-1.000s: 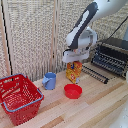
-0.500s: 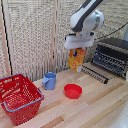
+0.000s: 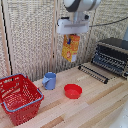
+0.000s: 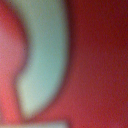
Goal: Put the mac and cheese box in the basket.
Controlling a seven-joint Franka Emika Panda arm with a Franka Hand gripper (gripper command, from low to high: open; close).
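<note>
My white boxy gripper [image 3: 72, 34] hangs high over the wooden table and is shut on the top of the orange-yellow mac and cheese carton [image 3: 70, 48]. The carton hangs upright in the air, well above the blue mug and the small red bowl. The red shopping basket [image 3: 19, 107] with blue-grey rim handles stands on the table at the exterior view's left, well away from the carton. The wrist view is a blurred close-up of red and pale green print; the fingers do not show there.
A blue mug [image 3: 49, 80] and a small red bowl [image 3: 73, 91] stand on the table below the carton. A black toaster oven [image 3: 112, 56] with a pulled-out rack [image 3: 93, 73] stands at the exterior view's right. A slatted wall runs behind.
The gripper has lifted the carton from the table up into the air and carried it a little toward the exterior view's left.
</note>
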